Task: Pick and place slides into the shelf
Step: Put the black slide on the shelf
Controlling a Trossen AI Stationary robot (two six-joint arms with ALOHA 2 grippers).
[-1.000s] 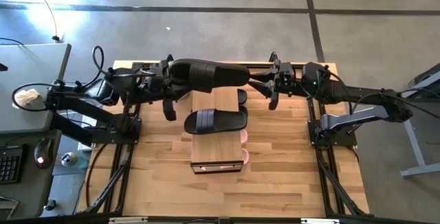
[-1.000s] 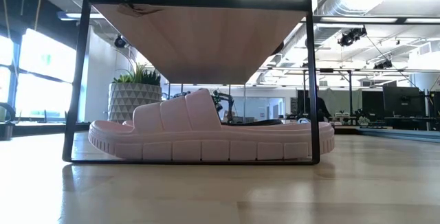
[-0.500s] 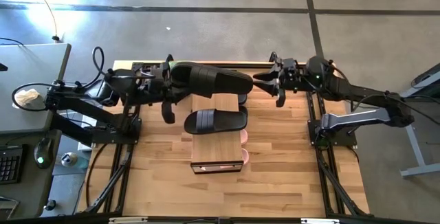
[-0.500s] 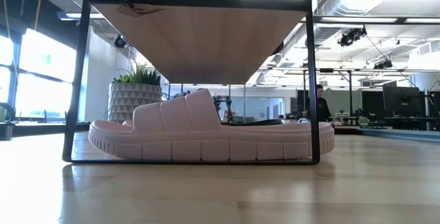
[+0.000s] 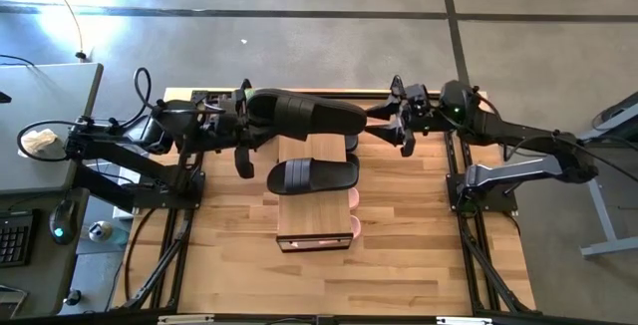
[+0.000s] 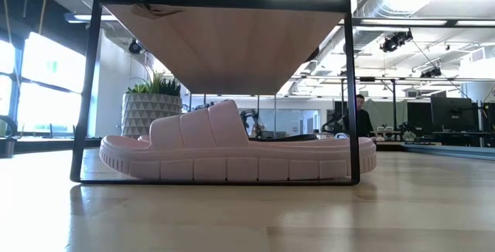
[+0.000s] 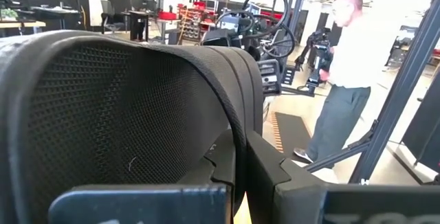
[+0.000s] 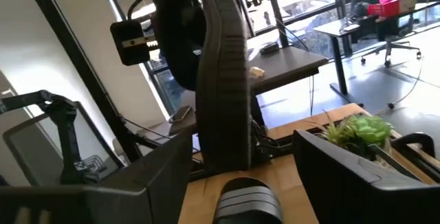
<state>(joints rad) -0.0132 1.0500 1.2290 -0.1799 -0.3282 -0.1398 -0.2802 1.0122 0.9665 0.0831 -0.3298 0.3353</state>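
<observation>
My left gripper (image 5: 247,118) is shut on a black slide (image 5: 304,112) and holds it in the air over the far end of the shelf (image 5: 317,227). The slide is turned on its side, sole edge upright (image 8: 223,73). My right gripper (image 5: 374,118) is open just off the slide's free end, with its fingers (image 8: 344,169) on either side and short of it. A second black slide (image 5: 312,175) lies flat across the shelf's top. A third (image 5: 350,143) shows under the held one. Pink slides (image 5: 356,197) (image 6: 232,155) rest on the lower tier. My left gripper (image 7: 234,196) holds the black slide by the end nearest the left arm, coming level from the table's left. The strap's mesh lining (image 7: 117,107) fills the space over the fingers, which hide the exact spot. The slide is lifted clear, on its side, pointing at the right arm.
The shelf has black metal posts (image 6: 87,82) and stands in the table's middle, running from near to far. Bare wooden tabletop (image 5: 229,255) lies on both sides of it. A person (image 7: 344,80) stands in the room beyond the table.
My right gripper has barely moved and is still just off the slide's free end. The held slide has shifted slightly toward the right and the near side, staying in my left gripper.
</observation>
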